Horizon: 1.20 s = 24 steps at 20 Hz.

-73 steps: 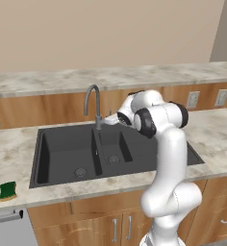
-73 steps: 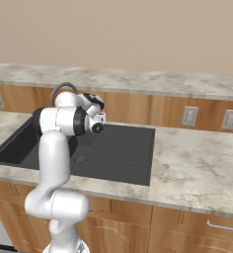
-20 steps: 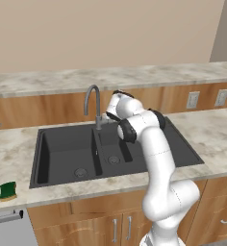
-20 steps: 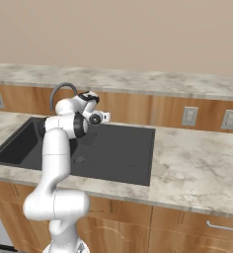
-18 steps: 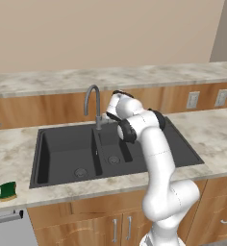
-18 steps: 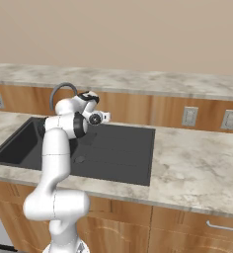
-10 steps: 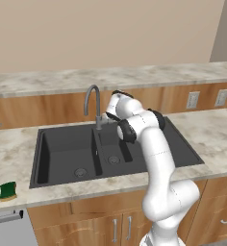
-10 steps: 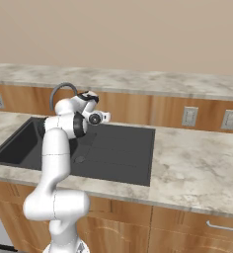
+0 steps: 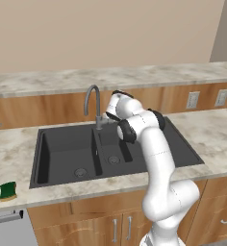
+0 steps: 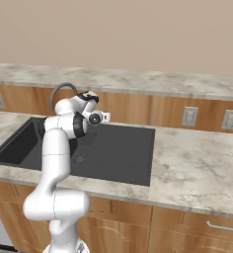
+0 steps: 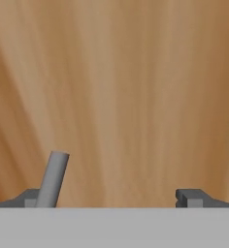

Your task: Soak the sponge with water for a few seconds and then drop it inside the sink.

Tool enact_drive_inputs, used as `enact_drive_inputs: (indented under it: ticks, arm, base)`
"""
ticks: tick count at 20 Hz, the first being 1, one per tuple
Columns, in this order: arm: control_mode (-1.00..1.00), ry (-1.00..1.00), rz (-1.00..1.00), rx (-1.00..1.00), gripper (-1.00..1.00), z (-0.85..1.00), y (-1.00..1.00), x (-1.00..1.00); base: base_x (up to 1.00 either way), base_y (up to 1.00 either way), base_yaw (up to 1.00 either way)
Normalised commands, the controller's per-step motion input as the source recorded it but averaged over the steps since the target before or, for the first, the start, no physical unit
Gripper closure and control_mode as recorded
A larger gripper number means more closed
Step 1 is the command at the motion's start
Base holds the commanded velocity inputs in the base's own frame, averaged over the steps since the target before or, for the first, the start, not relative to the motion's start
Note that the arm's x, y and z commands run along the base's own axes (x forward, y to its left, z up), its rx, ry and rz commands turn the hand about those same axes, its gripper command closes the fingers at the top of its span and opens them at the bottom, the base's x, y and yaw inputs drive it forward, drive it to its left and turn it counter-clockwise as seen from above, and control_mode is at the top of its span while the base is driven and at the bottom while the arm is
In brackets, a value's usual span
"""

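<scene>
At the faucet's base, behind the black sink (image 9: 149, 144), the gripper (image 11: 114, 196) waits wide open.
Its finger tips (image 11: 194, 197) stand far apart, facing a wooden back panel, with the faucet's grey lever (image 11: 52, 179) rising beside the left tip. The curved faucet (image 9: 92, 103) stands just left of the hand. The sponge (image 9: 8, 190) lies on the near left countertop (image 9: 9, 149), well apart from the gripper, outside the sink.

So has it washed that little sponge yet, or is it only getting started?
Only starting. The sponge sits untouched on the counter left of the sink, and no water runs from the faucet. The open gripper is at the faucet base, its lever rising beside one fingertip. Fetching, soaking and dropping the sponge all remain.
</scene>
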Motion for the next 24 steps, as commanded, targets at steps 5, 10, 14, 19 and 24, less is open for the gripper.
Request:
enact_drive_inputs:
  ticks: [5,10,14,19,24]
  arm:
    - [-1.0,0.0,-0.04,0.0,-1.0,-0.16,-0.73,0.0]
    - [-1.0,0.02,-0.04,0.0,-1.0,-0.25,-0.76,0.0]
    - [-1.0,0.04,-0.04,0.0,-1.0,-0.29,-0.81,0.0]
    - [-1.0,0.05,-0.04,0.0,-1.0,-0.27,-0.83,0.0]
    - [-1.0,0.07,-0.05,0.0,-1.0,-0.3,-0.85,0.0]
  base:
    - [0.0,0.0,0.0]
    - [0.0,0.0,0.0]
    - [0.0,0.0,0.0]
    - [0.0,0.0,0.0]
    - [0.0,0.0,0.0]
